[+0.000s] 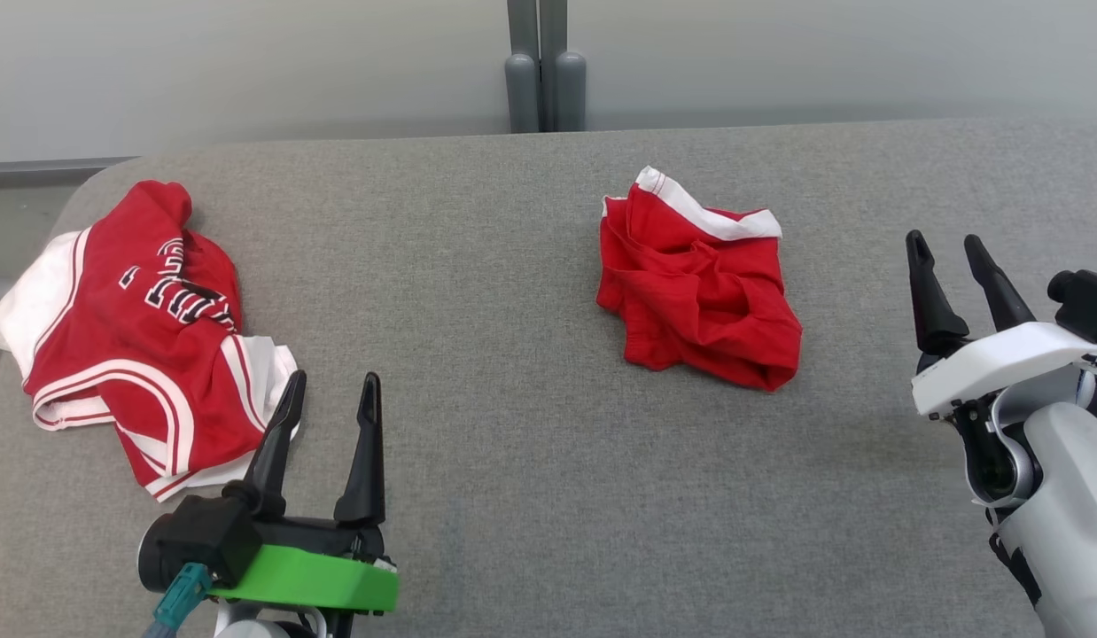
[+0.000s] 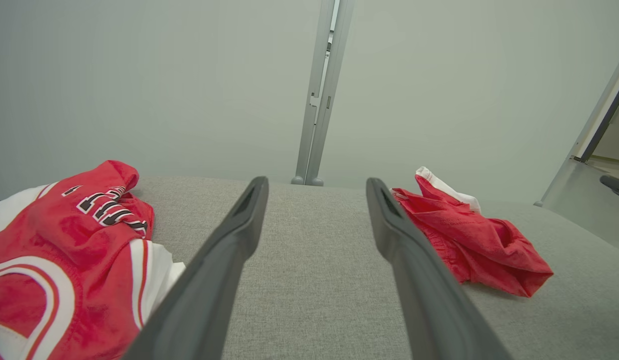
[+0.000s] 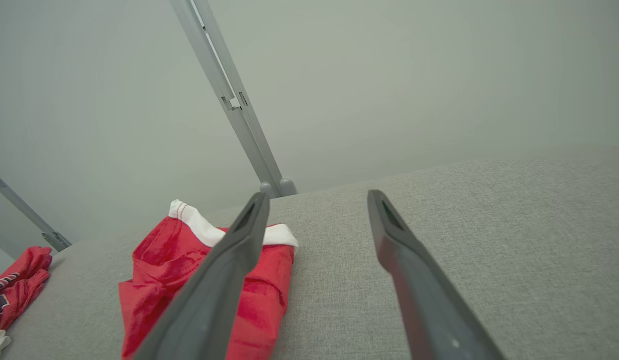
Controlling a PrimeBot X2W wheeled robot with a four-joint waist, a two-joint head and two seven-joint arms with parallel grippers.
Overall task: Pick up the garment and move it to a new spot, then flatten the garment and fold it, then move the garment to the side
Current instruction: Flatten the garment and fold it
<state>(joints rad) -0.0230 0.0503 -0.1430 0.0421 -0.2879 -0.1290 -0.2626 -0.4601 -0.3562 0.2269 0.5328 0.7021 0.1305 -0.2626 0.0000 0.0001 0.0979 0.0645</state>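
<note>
Both tools hang released over the grey, cloth-covered worktop (image 1: 513, 461), gripping nothing. My left tool (image 1: 333, 381) is at the near left, its two dark fingers spread and pointing away from me. My right tool (image 1: 943, 239) is out at the right, its fingers parted just as wide.

A crumpled pair of red shorts (image 1: 699, 283) with a white waistband lies near the middle of the worktop, between the two tools and apart from both. A red jersey (image 1: 132, 328) with white trim and dark lettering is bunched by the left edge, its near hem just beside my left tool. Whether they touch I cannot tell.

The worktop's weave is plain and even, its far left corner rounded. Behind it stands a pale, bare wall (image 1: 247, 71), with a grey metal post (image 1: 540, 80) rising at the far edge.
</note>
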